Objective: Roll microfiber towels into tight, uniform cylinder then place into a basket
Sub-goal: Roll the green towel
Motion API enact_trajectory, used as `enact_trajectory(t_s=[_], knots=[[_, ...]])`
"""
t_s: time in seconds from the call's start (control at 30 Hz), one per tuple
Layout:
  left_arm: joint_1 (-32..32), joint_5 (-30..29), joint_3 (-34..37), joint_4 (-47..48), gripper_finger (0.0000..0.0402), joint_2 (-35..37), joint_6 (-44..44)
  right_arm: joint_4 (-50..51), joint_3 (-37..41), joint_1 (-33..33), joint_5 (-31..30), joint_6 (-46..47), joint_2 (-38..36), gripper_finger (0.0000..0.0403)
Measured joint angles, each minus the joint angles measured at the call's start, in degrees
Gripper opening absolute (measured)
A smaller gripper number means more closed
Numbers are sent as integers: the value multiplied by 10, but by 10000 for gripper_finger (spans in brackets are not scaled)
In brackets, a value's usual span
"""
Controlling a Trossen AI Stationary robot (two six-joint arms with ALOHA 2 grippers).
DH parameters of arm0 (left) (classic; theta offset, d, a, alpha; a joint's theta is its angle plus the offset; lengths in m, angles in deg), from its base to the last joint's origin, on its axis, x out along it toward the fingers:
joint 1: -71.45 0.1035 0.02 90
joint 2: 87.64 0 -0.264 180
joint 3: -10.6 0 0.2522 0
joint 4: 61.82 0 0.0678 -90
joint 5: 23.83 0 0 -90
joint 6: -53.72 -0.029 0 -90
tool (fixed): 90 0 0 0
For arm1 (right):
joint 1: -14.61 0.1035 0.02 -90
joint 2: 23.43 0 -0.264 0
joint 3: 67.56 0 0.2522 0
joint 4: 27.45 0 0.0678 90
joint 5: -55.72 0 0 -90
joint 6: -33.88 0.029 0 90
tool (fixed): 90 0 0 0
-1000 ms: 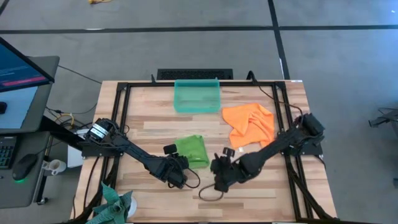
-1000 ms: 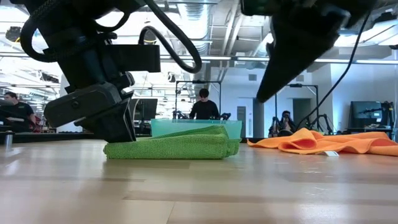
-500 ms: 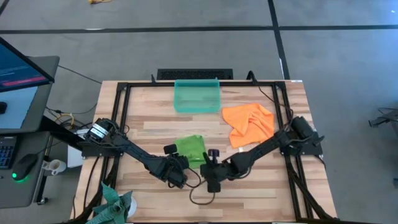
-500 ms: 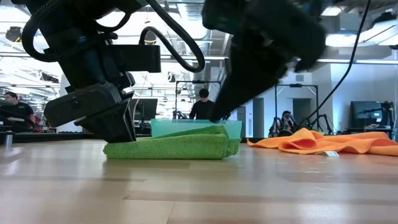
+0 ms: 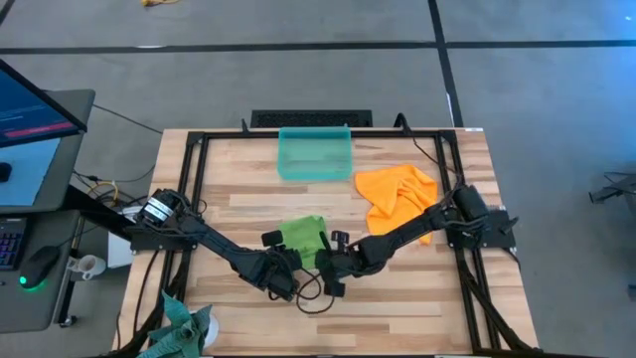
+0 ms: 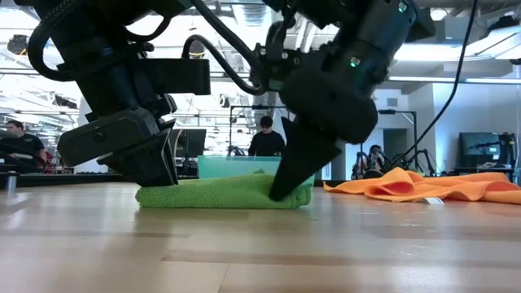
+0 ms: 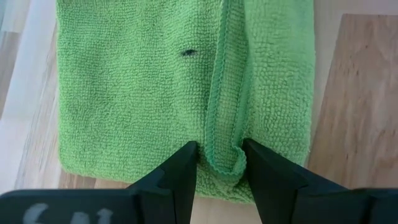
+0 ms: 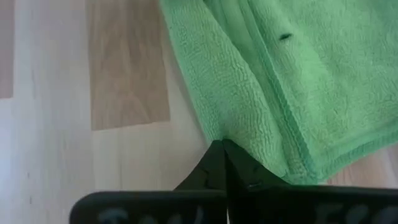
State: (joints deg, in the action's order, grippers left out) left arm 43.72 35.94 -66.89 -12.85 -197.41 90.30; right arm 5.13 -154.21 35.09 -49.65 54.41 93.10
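From above, the wooden table carried a folded lime green towel near its middle. The left hand sat at the towel's near left corner, the right hand at its near right corner, the two hands close together with a loop of dark cable on the boards beside them. At the far edge stood the teal basket. Right of it, the orange towel lay crumpled, the right arm crossing its near edge.
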Motion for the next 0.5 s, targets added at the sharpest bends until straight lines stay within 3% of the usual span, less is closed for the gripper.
enact_trajectory(t_s=[0.5], knots=[[0, 0, 0, 0, 128, 0, 0, 18, -21, 15, -2, 1, -8, 6]])
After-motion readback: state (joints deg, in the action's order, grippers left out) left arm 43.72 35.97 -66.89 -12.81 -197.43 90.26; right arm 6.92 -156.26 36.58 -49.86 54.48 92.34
